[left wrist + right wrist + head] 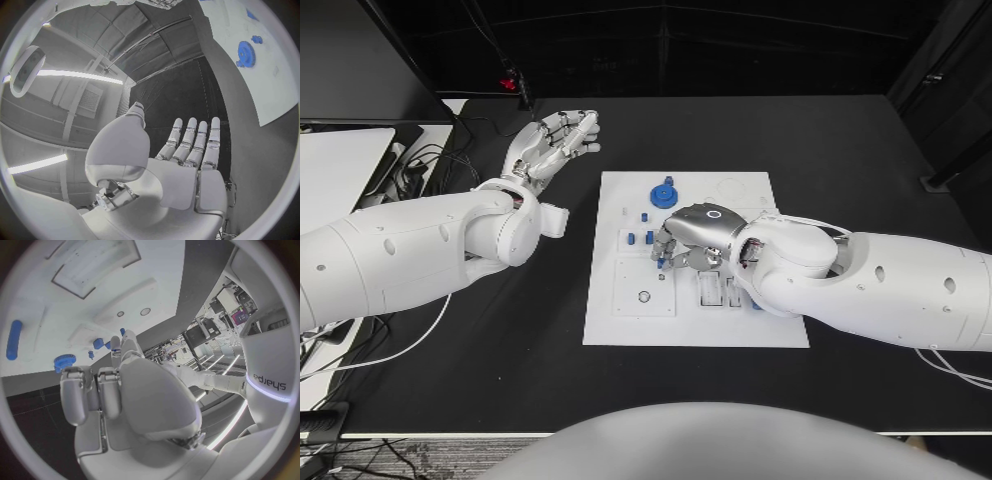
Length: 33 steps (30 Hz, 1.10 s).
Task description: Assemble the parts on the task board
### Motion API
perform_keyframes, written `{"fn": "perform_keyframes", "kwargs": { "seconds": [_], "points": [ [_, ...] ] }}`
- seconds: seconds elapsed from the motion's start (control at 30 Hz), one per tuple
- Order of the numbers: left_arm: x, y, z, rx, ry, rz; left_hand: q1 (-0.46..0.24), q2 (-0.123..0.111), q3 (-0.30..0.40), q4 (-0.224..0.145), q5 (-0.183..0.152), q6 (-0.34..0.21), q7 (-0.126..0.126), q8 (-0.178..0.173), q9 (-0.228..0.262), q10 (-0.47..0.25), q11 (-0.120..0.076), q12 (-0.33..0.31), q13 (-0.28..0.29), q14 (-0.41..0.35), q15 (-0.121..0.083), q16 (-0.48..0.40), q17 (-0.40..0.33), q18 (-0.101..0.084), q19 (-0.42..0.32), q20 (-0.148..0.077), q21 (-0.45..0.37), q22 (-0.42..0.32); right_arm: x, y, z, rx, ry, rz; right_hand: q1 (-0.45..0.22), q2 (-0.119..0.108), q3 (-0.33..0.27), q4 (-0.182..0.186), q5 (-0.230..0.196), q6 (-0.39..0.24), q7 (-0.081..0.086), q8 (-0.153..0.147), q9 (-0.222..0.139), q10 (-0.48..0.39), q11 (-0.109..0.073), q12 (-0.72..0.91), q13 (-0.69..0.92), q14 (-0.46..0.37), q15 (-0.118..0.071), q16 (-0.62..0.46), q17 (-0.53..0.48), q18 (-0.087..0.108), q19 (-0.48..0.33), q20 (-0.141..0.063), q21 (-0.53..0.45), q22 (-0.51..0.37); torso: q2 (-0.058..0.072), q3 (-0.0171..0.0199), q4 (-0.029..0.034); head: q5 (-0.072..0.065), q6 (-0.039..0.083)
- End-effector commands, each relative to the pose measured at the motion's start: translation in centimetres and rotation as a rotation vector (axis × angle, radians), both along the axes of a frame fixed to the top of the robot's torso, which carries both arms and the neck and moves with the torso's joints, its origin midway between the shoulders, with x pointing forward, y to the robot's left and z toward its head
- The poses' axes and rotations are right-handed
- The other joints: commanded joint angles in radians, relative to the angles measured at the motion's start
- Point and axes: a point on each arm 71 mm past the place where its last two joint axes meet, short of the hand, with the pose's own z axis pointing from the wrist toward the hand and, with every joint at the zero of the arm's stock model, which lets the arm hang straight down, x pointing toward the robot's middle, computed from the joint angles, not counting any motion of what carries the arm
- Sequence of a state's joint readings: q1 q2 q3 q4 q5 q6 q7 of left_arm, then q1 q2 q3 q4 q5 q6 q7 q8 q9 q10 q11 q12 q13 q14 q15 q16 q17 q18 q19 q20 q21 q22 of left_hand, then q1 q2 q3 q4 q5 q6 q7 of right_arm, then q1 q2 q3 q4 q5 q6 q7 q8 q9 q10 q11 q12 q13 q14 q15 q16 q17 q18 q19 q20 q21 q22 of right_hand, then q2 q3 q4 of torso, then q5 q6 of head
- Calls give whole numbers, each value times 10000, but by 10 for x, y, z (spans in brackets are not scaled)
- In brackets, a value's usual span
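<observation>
The white task board lies in the middle of the black table. A blue gear stands near its far edge, with small blue pegs just nearer. My right hand hovers low over the board's middle. In the right wrist view most of its fingers are curled in, and one reaches to a small blue peg; whether it grips the peg is hidden. The gear and a long blue piece lie beyond. My left hand is raised left of the board, fingers straight, holding nothing.
Rectangular slots with bluish pieces sit on the board beside my right forearm. A round hole marks the board's near left part. Cables and a pale desk lie past the table's left edge. In the left wrist view the board is far off.
</observation>
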State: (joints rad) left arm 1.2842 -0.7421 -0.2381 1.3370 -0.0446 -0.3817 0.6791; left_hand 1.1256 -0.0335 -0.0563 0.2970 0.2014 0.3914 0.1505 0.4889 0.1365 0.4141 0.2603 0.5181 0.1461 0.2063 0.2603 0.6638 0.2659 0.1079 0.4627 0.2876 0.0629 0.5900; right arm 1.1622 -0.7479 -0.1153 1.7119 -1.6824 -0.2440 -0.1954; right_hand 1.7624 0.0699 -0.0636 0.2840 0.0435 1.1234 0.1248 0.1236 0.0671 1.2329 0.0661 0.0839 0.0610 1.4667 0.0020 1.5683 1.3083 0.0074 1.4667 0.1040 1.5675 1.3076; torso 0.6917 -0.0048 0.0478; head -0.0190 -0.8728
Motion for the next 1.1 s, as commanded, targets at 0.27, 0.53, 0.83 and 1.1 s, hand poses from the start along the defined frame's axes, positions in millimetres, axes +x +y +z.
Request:
{"fn": "perform_keyframes", "kwargs": {
  "seconds": [0.27,0.53,0.83,1.1],
  "points": [
    [-1,-1,5,-234,-615,-150,2,106,34,-23,50,-48,1442,60,-9,-79,5,54,-16,-54,-20,66,-7,-159,77,20,47,-16,1,4,-7,-705,355,-135,58,5,65,13,49,19,65,-37,18,-10,85,-50,-10,1041,46,24,2625,-74,1041,79,33,2632,-4,0,4,-98,2],
    [0,-2,5,-237,-611,-164,2,106,34,-23,50,-48,1442,60,-9,-79,5,54,-16,-54,-20,66,-7,-159,77,20,47,-16,1,6,-10,-1045,515,-236,56,8,70,15,49,19,65,-41,18,-10,86,-58,-9,1041,48,24,2625,-74,1041,81,33,2632,-3,7,6,-110,2],
    [0,-2,5,-233,-608,-158,-2,125,31,-24,50,-64,1443,85,-15,-90,5,82,-25,-60,-18,84,-31,-160,75,20,47,-30,1,6,-12,-1225,615,-240,45,4,73,19,48,16,67,-48,18,-12,89,-72,-9,1041,51,24,2625,-74,1041,85,33,2632,-1,2,4,-113,2],
    [0,-2,5,-226,-604,-148,-6,145,27,-25,49,-81,1444,110,-21,-102,6,112,-34,-67,-17,103,-56,-161,73,21,47,-45,1,8,-12,-1253,639,-178,38,2,73,21,48,15,67,-51,18,-12,91,-80,-9,1041,54,24,2625,-74,1041,87,33,2632,-6,3,-5,-107,2]
  ]
}}
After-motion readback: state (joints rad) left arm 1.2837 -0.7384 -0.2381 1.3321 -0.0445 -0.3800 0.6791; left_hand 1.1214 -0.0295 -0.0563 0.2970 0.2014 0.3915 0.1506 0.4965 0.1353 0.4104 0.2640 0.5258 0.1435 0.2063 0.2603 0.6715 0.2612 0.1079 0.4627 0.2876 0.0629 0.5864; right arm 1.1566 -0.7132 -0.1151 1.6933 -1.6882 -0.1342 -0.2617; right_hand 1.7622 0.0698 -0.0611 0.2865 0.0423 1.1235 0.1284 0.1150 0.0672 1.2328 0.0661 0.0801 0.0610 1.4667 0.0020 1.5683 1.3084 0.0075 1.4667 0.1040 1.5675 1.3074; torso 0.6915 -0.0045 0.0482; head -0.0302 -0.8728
